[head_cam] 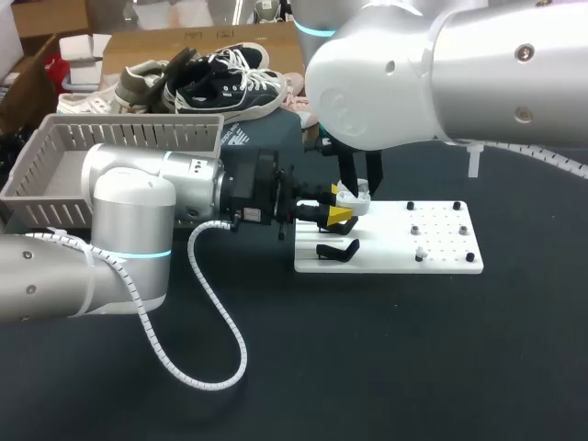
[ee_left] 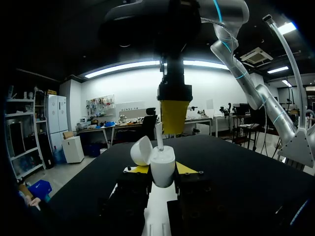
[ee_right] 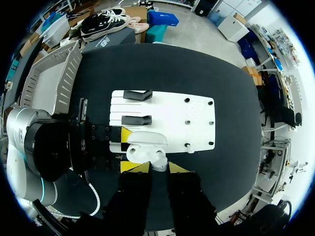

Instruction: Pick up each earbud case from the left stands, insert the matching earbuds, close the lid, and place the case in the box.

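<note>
Jaws of our left gripper [ee_left: 161, 172] clamp white plastic earbud case [ee_left: 162, 160] upright, lid [ee_left: 141, 150] open; just above them our right gripper [ee_right: 157, 168] pinches white earbud [ee_left: 159, 140], likely for insertion.

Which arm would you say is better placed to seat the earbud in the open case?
Right. The right gripper hangs directly over the open case with the earbud between its yellow tips, while the left gripper is shut on the case, steadying it.
</note>
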You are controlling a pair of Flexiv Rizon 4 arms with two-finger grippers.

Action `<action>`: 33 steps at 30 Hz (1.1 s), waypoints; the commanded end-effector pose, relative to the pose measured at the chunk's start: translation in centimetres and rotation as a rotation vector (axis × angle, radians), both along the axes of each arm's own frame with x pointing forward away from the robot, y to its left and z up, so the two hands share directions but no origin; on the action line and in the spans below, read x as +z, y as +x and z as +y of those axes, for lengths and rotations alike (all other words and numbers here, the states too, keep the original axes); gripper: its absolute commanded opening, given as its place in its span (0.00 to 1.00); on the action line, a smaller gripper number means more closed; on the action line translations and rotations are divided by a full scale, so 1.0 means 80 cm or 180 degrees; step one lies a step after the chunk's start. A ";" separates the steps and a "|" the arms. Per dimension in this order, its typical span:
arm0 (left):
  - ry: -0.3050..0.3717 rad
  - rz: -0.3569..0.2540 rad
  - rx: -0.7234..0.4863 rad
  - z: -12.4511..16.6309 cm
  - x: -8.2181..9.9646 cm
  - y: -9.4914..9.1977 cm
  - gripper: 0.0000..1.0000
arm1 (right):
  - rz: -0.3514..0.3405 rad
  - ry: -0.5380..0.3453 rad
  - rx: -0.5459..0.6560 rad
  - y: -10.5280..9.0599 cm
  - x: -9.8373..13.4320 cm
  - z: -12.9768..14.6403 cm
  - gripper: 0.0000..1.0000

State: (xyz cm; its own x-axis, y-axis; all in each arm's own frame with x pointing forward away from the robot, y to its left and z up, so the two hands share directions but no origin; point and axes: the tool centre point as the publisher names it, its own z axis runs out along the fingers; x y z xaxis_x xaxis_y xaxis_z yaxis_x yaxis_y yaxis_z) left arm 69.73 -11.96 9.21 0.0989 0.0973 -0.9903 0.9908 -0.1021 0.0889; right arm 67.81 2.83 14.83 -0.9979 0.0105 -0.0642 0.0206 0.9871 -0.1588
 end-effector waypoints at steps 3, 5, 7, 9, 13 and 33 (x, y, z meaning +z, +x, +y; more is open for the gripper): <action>-0.0006 -0.0002 -0.0006 0.000 -0.001 0.001 0.00 | -0.0007 -0.0027 0.0000 0.001 -0.003 0.002 0.00; -0.0006 -0.0002 -0.0006 0.000 -0.001 0.001 0.00 | -0.0013 -0.0038 0.0000 0.001 -0.003 0.002 0.00; -0.0006 -0.0002 -0.0006 0.000 -0.001 0.001 0.00 | -0.0018 -0.0050 0.0001 0.002 -0.004 0.002 0.00; -0.0006 -0.0002 -0.0006 0.000 -0.001 0.001 0.00 | -0.0018 -0.0058 -0.0002 0.003 -0.005 0.002 0.00; -0.0006 -0.0002 -0.0006 0.000 -0.001 0.001 0.00 | -0.0006 -0.0075 0.0003 0.003 -0.007 0.003 0.00; -0.0006 -0.0002 -0.0006 0.000 -0.001 0.001 0.00 | 0.0046 -0.0127 0.0050 0.003 -0.014 0.007 0.31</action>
State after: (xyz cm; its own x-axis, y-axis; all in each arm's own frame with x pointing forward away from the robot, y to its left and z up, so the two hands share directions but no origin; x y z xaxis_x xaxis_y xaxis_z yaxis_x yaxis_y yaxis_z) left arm 69.72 -11.93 9.20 0.0994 0.0958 -0.9904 0.9906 -0.1032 0.0894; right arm 67.94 3.29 13.76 -0.9986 -0.0092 -0.0525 0.0012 0.9809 -0.1945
